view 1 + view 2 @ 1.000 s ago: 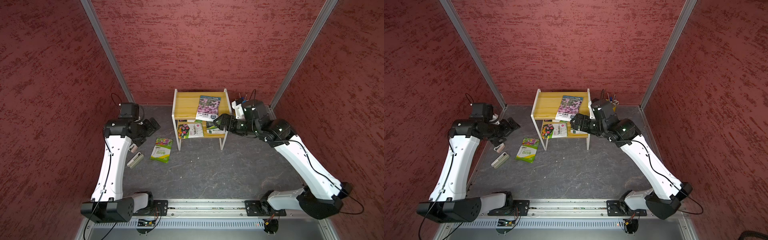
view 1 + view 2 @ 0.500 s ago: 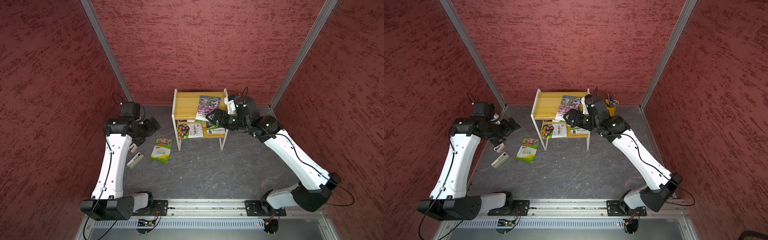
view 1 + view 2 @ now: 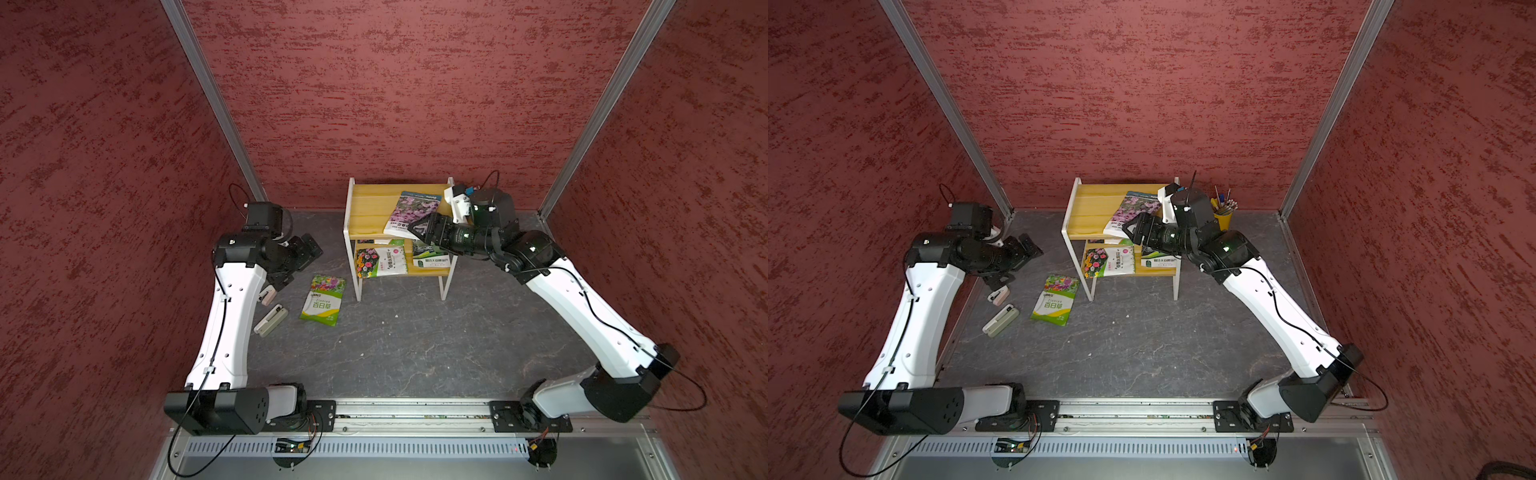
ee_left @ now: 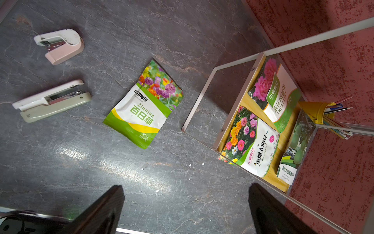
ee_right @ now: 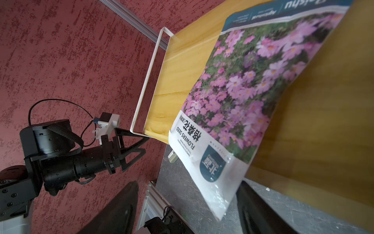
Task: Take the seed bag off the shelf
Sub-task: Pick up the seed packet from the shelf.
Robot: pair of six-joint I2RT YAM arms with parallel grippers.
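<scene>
Purple-flowered seed bag [image 3: 411, 212] overhangs shelf [image 3: 368, 205], corner inside parted right claw [image 5: 187, 188]

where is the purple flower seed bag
In both top views the purple-flowered seed bag lies on the right side of the yellowish wooden shelf's top board, its white corner overhanging the front edge between the open jaws of the right claw.

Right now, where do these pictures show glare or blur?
Left wrist view: a glare streak on the grey table; Zinnias seed bag sharp; the fingers of the left gripper soft. Right wrist view: the purple-flower seed bag is readable at its white end, smeared at its blue header; the shelf board under it is smeared too. Both top views: even light, sharp.
</scene>
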